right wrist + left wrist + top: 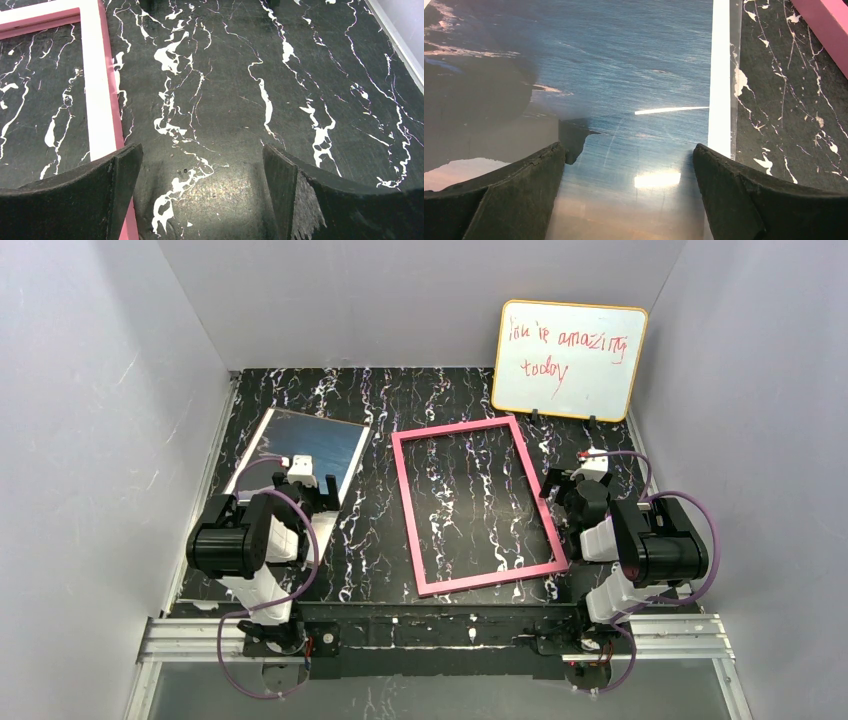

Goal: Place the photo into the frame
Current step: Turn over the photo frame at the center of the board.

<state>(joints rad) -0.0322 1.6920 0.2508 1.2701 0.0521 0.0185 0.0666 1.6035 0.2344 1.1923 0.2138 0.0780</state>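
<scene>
The table is a flat black slab veined with white, like polished marble, set between plain pale walls. The photo lies flat on its left part, picture side up: a glossy rectangle of streaked blue sea with a dark landmass. In the left wrist view the photo has fine scratch-like lines and bright glare patches on its sheen, and a straight white strip runs down its right edge, with a narrow see-through margin just beyond.

The frame lies flat in the middle of the table, apart from the photo, slightly turned. It is a large rectangle with a thin, straight-edged pink border, and the marble pattern shows through its opening. Whether a pane sits in it cannot be told. In the right wrist view the frame shows a smooth white band edged with pink. A pink stretch of the frame also shows in the left wrist view.

The left tool is over the near part of the photo, its matte black curved fingers spread wide and holding nothing. The right tool is over bare table just beside the frame's right border, equally wide open and empty, its right finger frayed along the inner edge.

A whiteboard with a yellow rim, rounded corners and red handwriting leans at the back right.
</scene>
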